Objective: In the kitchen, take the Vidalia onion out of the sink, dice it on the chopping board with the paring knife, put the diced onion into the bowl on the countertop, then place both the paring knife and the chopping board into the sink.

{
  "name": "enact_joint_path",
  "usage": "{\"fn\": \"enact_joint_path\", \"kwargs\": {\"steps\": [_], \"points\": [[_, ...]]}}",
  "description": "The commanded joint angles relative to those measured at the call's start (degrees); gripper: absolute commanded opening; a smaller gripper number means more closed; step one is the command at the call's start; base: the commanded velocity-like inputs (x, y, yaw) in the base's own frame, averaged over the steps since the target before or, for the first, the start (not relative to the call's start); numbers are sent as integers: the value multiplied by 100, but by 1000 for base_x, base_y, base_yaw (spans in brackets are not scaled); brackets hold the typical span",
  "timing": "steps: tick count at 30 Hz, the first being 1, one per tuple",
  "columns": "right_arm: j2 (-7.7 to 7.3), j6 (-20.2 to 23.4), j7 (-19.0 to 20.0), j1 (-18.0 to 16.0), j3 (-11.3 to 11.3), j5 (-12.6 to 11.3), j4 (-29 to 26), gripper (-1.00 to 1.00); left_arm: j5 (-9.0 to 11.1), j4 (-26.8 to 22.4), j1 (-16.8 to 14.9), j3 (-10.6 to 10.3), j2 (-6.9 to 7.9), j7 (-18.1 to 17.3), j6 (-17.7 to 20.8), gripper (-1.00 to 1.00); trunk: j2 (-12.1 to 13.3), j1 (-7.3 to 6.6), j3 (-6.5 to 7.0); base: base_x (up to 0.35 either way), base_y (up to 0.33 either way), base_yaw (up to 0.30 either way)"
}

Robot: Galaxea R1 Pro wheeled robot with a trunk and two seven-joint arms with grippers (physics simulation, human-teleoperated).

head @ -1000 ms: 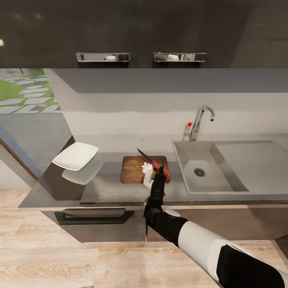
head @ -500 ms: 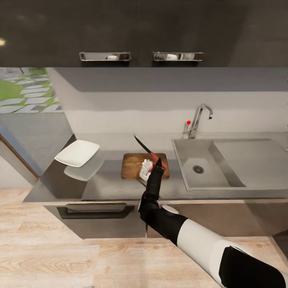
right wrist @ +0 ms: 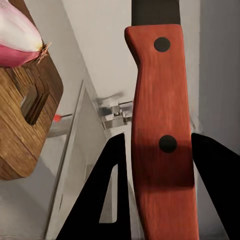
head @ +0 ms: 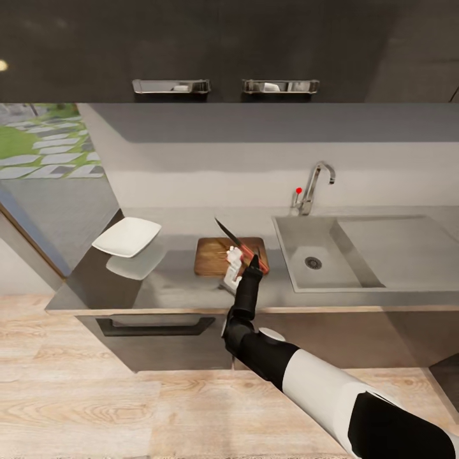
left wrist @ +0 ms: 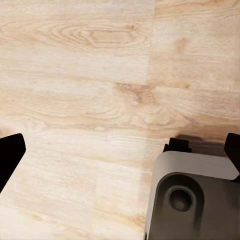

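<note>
The brown chopping board [head: 220,258] lies on the grey countertop [head: 178,280], left of the sink [head: 290,245]. My right gripper [head: 250,258] is shut on the red handle of the paring knife [head: 231,237], above the board's right end, and the dark blade slants up and to the left. The right wrist view shows the knife handle [right wrist: 162,115] between the black fingers [right wrist: 112,190], and the pinkish onion [right wrist: 17,42] resting on the board [right wrist: 25,125]. The white bowl [head: 127,236] stands at the counter's left end. My left gripper [left wrist: 120,152] is open over the floor.
A steel tap [head: 312,185] with a red knob stands behind the basin, and the drainboard [head: 395,245] lies to the right. Dark wall cabinets [head: 223,51] hang overhead. A drawer handle [head: 156,326] sits below the counter. The robot's grey base [left wrist: 192,195] stands on the wooden floor [left wrist: 75,75].
The head view has shifted, so the counter sits higher in the picture. My right gripper has kept the knife over the board, with the blade tipped a little higher.
</note>
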Motion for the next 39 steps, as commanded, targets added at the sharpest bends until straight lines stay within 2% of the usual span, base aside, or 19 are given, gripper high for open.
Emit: {"fn": "enact_joint_path", "kwargs": {"steps": [1, 34, 39], "points": [[0, 27, -17, -8, 17, 4, 43, -100, 43, 25, -9, -48, -4, 4, -38, 100, -12, 3, -19, -1, 0, 0], [0, 9, 4, -3, 1, 0, 452, -100, 43, 30, -8, -46, 9, -4, -31, 100, -12, 3, -322, 1, 0, 0], [0, 9, 1, -7, 0, 3, 454, -100, 43, 33, -8, -40, 12, -4, -29, 100, -12, 3, -368, 210, 0, 0]]}}
